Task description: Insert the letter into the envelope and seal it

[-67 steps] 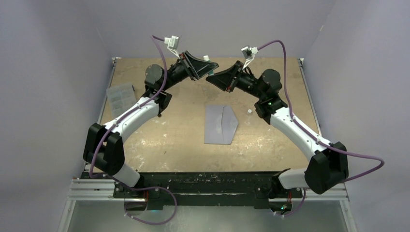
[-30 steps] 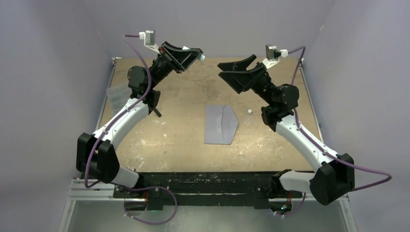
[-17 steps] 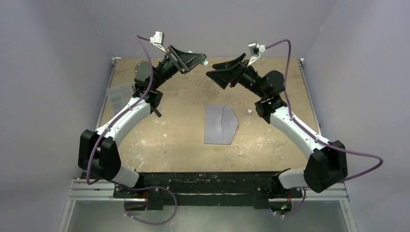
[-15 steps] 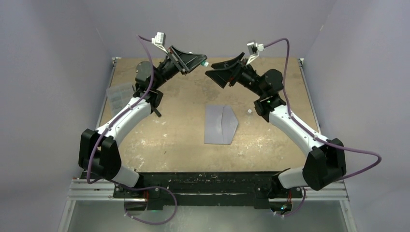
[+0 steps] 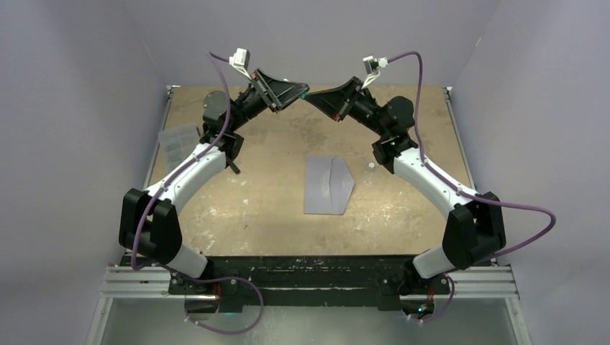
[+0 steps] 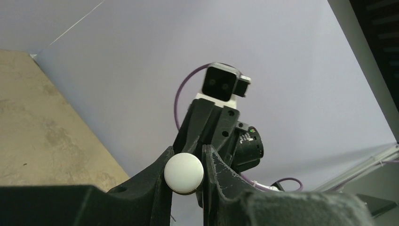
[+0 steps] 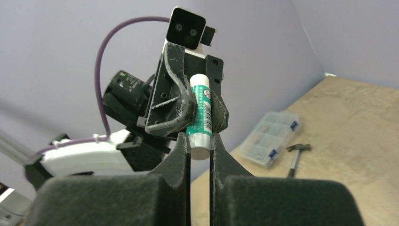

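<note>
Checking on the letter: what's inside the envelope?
Only the grey-blue envelope lies flat on the table; no letter shows anywhere. Its paper covers whatever is inside, so I cannot tell.

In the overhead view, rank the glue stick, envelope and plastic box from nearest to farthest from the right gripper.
1. Glue stick: between the right gripper tips, mid-air.
2. Envelope: table centre.
3. Plastic box: far left edge.

We see a robotics lab test cell: plain lavender walls (image 5: 72, 108) enclose a scuffed wooden table (image 5: 252, 215), an aluminium frame (image 5: 137, 284) runs along its 6 o'clock edge with two cabled arms (image 5: 188, 176) bolted on, and a compartment box (image 5: 178, 142) and hammer (image 7: 299, 148) lie toward 9 o'clock.
</note>
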Robot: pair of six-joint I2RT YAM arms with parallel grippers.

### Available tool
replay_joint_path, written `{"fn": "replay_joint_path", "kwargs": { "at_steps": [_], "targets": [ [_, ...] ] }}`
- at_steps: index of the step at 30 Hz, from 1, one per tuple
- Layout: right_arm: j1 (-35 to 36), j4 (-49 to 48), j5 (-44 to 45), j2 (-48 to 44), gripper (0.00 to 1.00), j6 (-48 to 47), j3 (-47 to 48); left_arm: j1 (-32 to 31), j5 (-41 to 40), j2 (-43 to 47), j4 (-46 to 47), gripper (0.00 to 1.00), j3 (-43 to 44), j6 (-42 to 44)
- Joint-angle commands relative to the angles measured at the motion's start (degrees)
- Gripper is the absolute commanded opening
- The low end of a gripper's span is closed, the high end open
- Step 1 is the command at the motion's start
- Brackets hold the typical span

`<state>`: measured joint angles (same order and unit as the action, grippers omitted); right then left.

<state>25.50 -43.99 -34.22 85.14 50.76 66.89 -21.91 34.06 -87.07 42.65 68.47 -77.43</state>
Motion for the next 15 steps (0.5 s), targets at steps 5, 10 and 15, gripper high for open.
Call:
{"fn": "replay_joint_path", "kwargs": {
  "at_steps": [5,10,15],
  "targets": [
    [0.21,-26.16,3.77,0.98,0.0,38.59,-7.51,0.03,-1.06,-0.37,20.02,0.0,-1.16,5.01],
    [0.66,-39.61,11.72,4.17,0.0,65.46,-12.34,0.07,0.19,-2.46,37.53,0.0,-3.44,10.19],
    [3.37,-46.23,16.4,6.25,0.0,82.63,-14.64,0.11,12.32,-3.66,39.91,0.0,0.64,18.15]
  ]
}}
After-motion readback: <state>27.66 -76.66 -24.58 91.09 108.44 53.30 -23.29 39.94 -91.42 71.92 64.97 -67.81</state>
